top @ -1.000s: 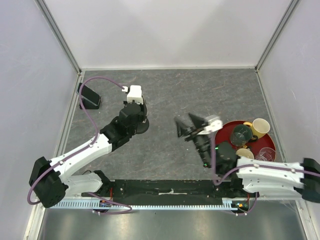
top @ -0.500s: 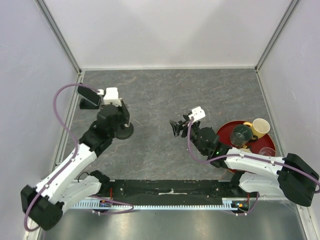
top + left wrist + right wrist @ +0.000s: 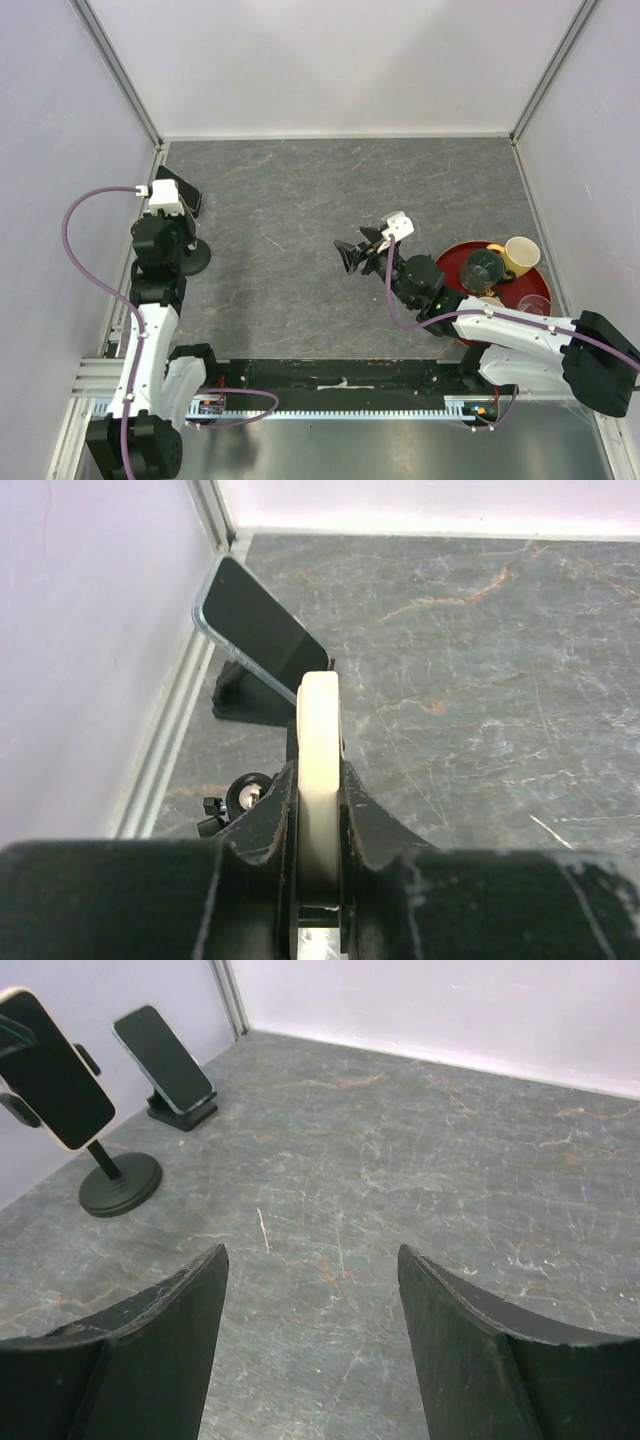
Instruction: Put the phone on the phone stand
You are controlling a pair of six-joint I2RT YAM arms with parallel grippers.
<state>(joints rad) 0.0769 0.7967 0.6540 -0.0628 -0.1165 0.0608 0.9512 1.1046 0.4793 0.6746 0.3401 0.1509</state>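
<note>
Insp. notes for you, op.

L gripper: jaws together, clamped on the phone. You see it edge-on at centre of the L wrist view, pale rim between the black fingers. In the R wrist view the phone is at upper left of frame, screen toward the cam, tilted, directly above the pole of the phone stand, whose round base rests on the table. You can't tell from these views whether it is seated in the stand or only held over it.

A 2nd phone leans on a small black wedge stand further up the frame, by the wall corner, apart from the first.

R gripper: fingers apart, nothing between, bare table under them. In the top view it is centre-right, just left of a red tray w/ cups.
</note>
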